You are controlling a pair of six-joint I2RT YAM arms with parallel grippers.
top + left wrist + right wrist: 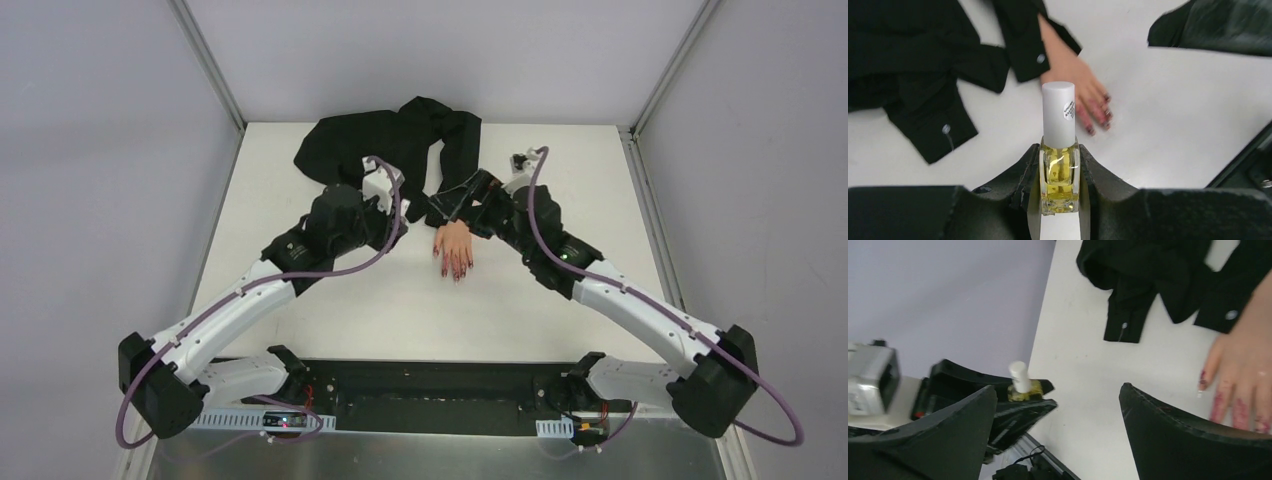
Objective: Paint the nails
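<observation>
A pale mannequin hand [455,245] lies palm down at the table's middle, wrist in a black sleeve [450,160]. Its dark red nails [456,271] point toward the arms; they also show in the left wrist view [1101,117] and the right wrist view [1220,402], smeared with red. My left gripper [408,215] is shut on a small yellowish polish bottle [1060,172] with a white cap [1058,112], held upright just left of the hand. My right gripper [462,203] is open and empty [1058,387] over the wrist, facing the bottle [1021,387].
A crumpled black shirt [385,140] lies at the back of the table, joined to the sleeve. Grey walls and metal frame posts [212,70] close in the table. A black strip [440,385] runs along the near edge between the arm bases.
</observation>
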